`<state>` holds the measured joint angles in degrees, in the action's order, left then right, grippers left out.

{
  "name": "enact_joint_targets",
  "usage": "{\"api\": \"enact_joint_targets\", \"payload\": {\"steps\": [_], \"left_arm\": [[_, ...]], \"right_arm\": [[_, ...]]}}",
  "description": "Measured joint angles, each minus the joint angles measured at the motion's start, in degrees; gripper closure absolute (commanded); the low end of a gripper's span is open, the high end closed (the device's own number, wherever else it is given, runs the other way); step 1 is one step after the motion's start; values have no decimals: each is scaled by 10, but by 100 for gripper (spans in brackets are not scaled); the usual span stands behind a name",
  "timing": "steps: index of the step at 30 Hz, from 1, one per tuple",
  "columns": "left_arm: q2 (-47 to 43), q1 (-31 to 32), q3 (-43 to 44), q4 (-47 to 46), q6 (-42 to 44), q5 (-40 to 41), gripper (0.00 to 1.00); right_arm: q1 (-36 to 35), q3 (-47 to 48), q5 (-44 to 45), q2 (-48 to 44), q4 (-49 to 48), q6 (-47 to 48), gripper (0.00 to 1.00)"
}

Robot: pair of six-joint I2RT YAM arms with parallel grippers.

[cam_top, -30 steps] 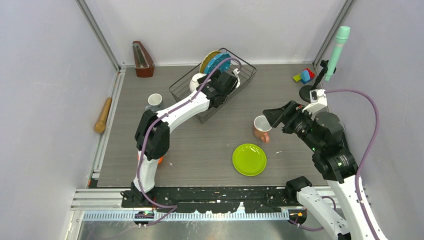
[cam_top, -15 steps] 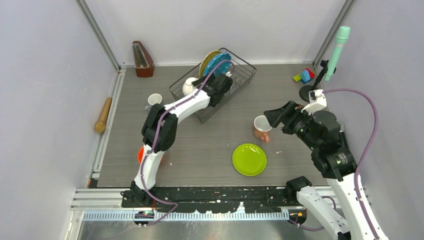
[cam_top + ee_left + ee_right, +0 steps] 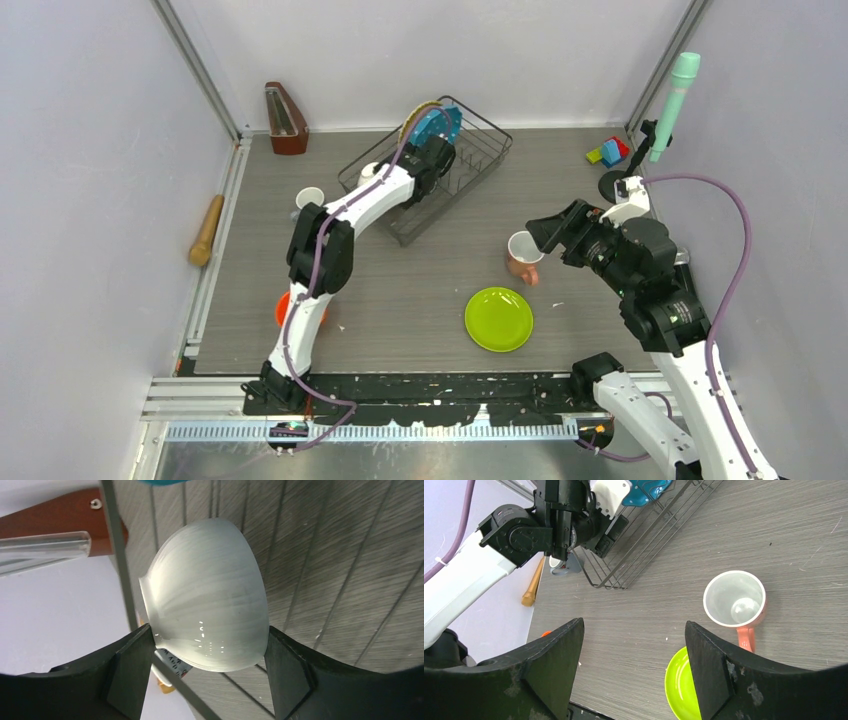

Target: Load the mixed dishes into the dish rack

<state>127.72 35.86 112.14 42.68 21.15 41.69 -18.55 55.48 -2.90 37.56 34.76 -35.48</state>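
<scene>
We see that the left arm has moved down and slightly left, carrying the white bowl [image 3: 207, 610] deeper into the dish rack [image 3: 478, 160]. The right arm has barely shifted. The left tool [image 3: 208, 635] is clamped on the bowl. The bowl hangs tilted, its outside toward the wrist camera, over the rack's floor wires near the teal-blue plate [image 3: 440, 122]. The right arm is the nearer one. The right tool [image 3: 634, 630] hangs agape and empty near the salmon-pink mug [image 3: 735, 600] on the counter [image 3: 400, 290]. We can read no brand or writing.
</scene>
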Motion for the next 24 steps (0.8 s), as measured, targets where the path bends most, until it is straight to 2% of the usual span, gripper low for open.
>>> {"api": "enact_joint_targets", "payload": {"steps": [8, 14, 24], "left_arm": [[46, -2, 60, 107, -38, -55, 1], [52, -6, 76, 156, -54, -79, 0], [18, -8, 97, 171, -99, -156, 0]], "right_arm": [[0, 0, -1, 7, 0, -2, 20], [0, 0, -2, 7, 0, -4, 20], [0, 0, -2, 7, 0, -5, 21]]}}
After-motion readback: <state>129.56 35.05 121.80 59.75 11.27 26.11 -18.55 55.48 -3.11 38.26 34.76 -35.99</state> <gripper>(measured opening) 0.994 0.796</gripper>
